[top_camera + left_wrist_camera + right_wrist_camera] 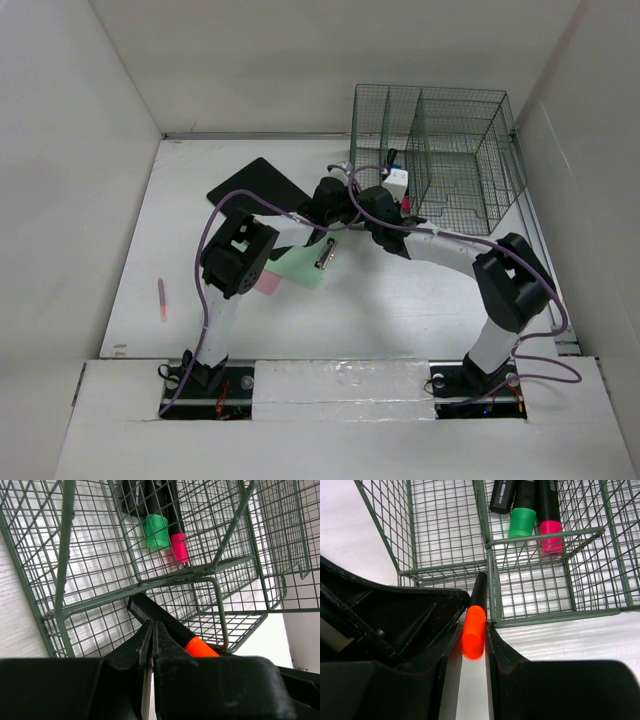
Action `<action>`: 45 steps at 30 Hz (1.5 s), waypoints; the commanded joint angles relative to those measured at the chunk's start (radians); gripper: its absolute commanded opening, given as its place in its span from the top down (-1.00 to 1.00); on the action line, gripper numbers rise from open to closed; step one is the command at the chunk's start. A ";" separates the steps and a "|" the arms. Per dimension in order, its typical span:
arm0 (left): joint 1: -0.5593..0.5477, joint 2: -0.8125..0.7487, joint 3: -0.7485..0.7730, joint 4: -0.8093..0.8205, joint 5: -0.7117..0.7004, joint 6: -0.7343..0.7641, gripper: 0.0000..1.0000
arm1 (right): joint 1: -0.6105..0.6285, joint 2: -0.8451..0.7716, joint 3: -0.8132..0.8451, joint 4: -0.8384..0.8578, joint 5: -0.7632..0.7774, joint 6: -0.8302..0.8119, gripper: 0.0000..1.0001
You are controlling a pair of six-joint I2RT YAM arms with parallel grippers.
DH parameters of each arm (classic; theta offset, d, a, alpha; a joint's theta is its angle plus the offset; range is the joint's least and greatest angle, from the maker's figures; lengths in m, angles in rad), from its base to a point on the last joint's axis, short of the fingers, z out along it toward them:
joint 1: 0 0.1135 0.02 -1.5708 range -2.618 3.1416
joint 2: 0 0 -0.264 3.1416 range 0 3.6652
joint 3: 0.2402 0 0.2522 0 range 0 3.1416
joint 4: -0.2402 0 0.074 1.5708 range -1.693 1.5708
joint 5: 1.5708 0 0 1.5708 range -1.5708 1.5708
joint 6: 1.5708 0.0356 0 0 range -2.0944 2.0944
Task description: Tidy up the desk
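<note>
On the white desk [400, 300], both grippers are at the front left corner of the green wire rack [460, 150]. My right gripper [474, 626] is shut on a black marker with an orange cap [473, 637]; the marker's black body points at the rack's corner post. My left gripper [152, 626] is shut with nothing between its fingers, and the same orange-capped marker [201, 648] lies just to its right. In the top view the left gripper [340, 192] and right gripper [383, 190] crowd together, and the marker is hidden there.
A green-capped marker [522, 523] and a pink-capped marker [550, 533] stand in a rack compartment. A black pad [255, 185], a green paper [303, 267], a pink paper [268, 284] and a binder clip [325, 255] lie under the left arm. A pink pen [161, 298] lies far left.
</note>
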State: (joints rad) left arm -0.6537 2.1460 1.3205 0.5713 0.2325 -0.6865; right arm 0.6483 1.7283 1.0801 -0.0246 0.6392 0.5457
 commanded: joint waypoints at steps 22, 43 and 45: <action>0.190 -0.348 -0.088 0.107 0.093 -0.070 0.02 | -0.079 -0.325 0.092 0.075 0.036 -0.219 0.84; 0.149 -0.989 -0.834 0.170 -0.174 -0.091 0.11 | -0.225 -0.067 0.365 0.144 -0.220 -0.375 -0.19; 0.149 -1.061 -0.853 0.119 -0.223 -0.079 0.11 | -0.204 -0.114 0.331 0.147 -0.248 -0.369 -0.08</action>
State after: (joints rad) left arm -0.5045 1.1801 0.4919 0.7124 0.0925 -0.7830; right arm 0.4278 1.7100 1.4437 0.0631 0.4522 0.1768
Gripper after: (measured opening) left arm 0.447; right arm 0.565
